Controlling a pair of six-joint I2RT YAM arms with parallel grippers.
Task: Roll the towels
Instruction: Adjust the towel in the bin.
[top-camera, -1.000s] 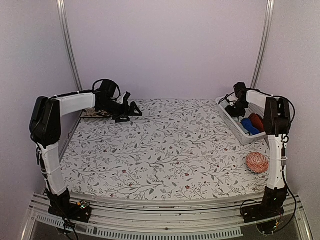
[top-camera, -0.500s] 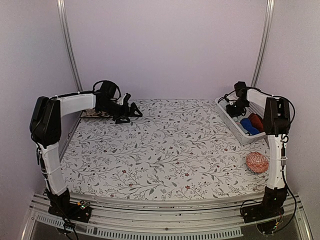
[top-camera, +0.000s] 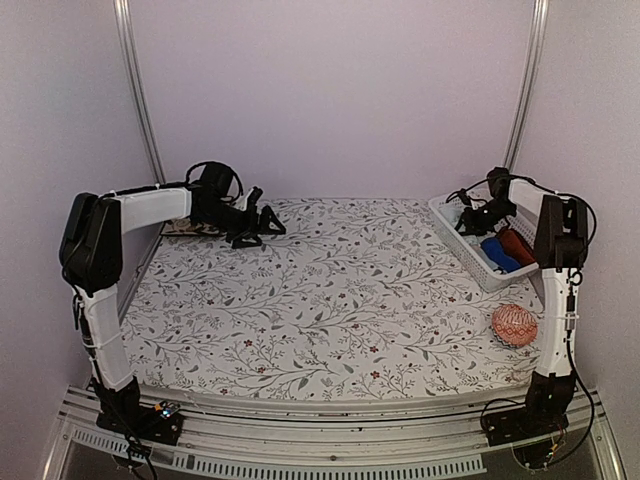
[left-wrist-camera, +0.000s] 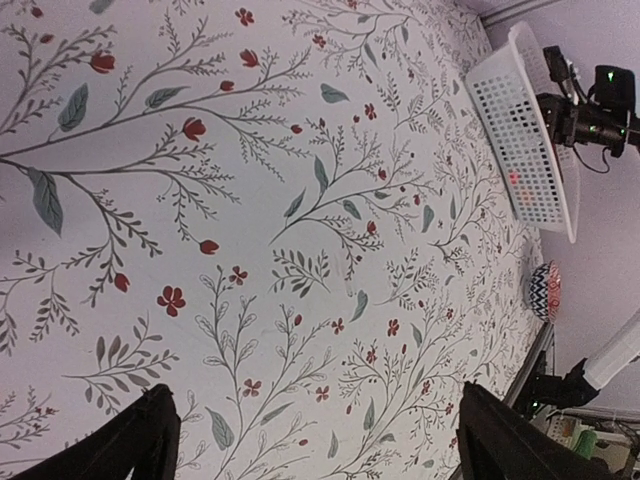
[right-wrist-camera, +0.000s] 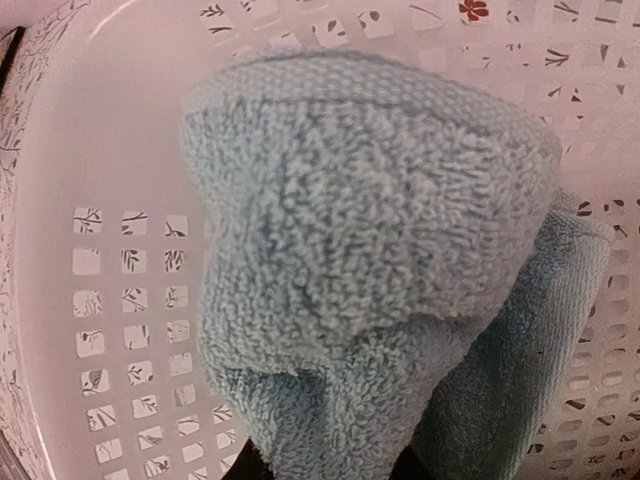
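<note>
Lifting the pale blue towel (right-wrist-camera: 370, 250) out of the far-right basket (top-camera: 465, 255)
The right end effector (top-camera: 472, 214) is closed on a bunched fold of the pale blue towel inside the basket; the left end effector (top-camera: 262, 222) hangs open over the table's (top-camera: 330, 310) far left. Best to rise straight up until the cloth clears the rim, then spread it flat mid-table

Towel (right-wrist-camera: 370, 250): pale blue looped terry cloth, fuzzy. Basket (right-wrist-camera: 110, 130): smooth perforated white plastic. My left fingers (left-wrist-camera: 140, 445): matt black plastic.
</note>
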